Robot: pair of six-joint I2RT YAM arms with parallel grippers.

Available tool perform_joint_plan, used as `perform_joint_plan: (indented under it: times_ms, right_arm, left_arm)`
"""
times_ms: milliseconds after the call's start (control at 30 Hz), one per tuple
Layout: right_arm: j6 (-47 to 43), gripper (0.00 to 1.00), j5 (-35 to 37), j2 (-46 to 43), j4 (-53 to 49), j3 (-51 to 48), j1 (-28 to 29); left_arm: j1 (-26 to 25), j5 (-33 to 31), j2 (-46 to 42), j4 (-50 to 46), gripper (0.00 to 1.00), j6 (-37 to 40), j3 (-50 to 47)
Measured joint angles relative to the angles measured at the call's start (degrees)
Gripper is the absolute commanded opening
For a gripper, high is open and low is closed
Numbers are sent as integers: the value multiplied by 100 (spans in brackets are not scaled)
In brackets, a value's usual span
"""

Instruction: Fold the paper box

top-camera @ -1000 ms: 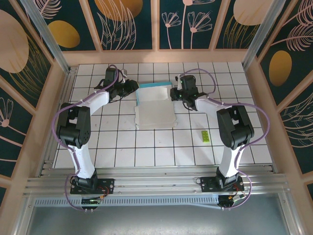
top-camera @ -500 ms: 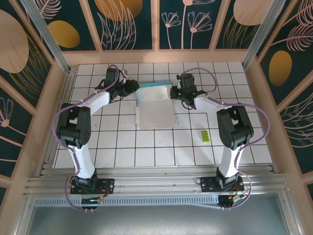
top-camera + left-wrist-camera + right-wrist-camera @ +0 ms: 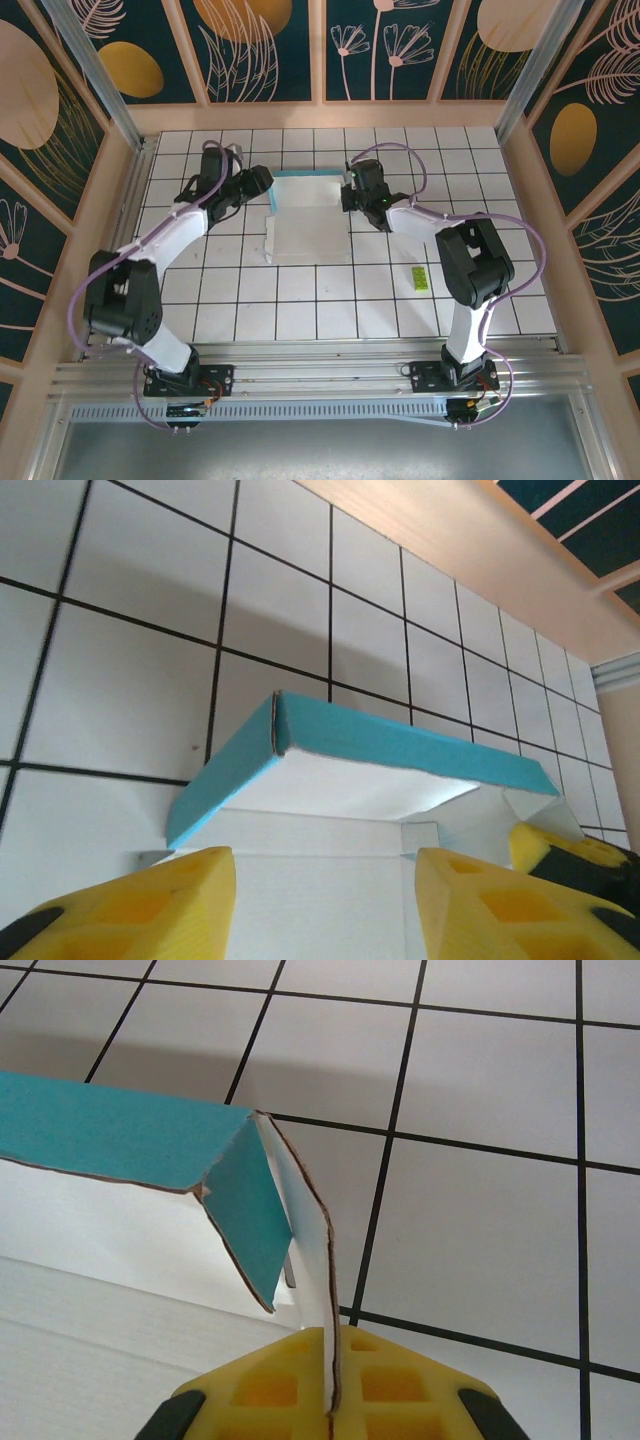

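Fold in progress: the paper box point(image 3: 308, 225) lies on the white-tiled bench point(image 3: 300, 300), toward the far middle, between the two arms. Its broad white panel rests flat, while the far wall stands raised and shows its teal-blue face.

The right tool point(image 3: 330, 1400) is pressed together on the box's right end flap, pinching the thin card upright by its lower edge, just beside the corner where a teal tab tucks inward. At the opposite end, the left tool point(image 3: 322, 900) stands spread at the near side of the left corner. Its yellow fingers point(image 3: 150, 910) are apart and nothing is clamped between them. A small yellow-green slip point(image 3: 421, 278) lies well apart on the tiles to the right.

The sheet looks light and thin, stiff across each panel but ready to hinge at its creases. A hard squeeze mid-panel would probably dent or buckle it, and the smooth tiles give little to stop it sliding under a sideways push. The sound places to take hold appear to be the flap edges close to the creases, one tool steadying each end so that the walls rise together.
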Motion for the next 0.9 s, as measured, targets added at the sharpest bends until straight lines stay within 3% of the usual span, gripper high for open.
perform_joint_plan:
  times_ms: [200, 433, 633, 900]
  right_arm:
    - [-153, 7, 157, -59, 184, -166, 35]
    - [-192, 7, 210, -120, 273, -289, 33]
    - [-170, 7, 203, -212, 297, -361, 35]
    - [-129, 7, 203, -240, 319, -380, 35]
  left_arm:
    - [-962, -236, -393, 625, 26, -570, -837]
    - [-2061, 203, 1377, 1329, 1, -1279, -413]
    - [-2212, 841, 2527, 1996, 0, -1945, -15]
    - [-2229, 1123, 2870, 2057, 0, -2063, 341]
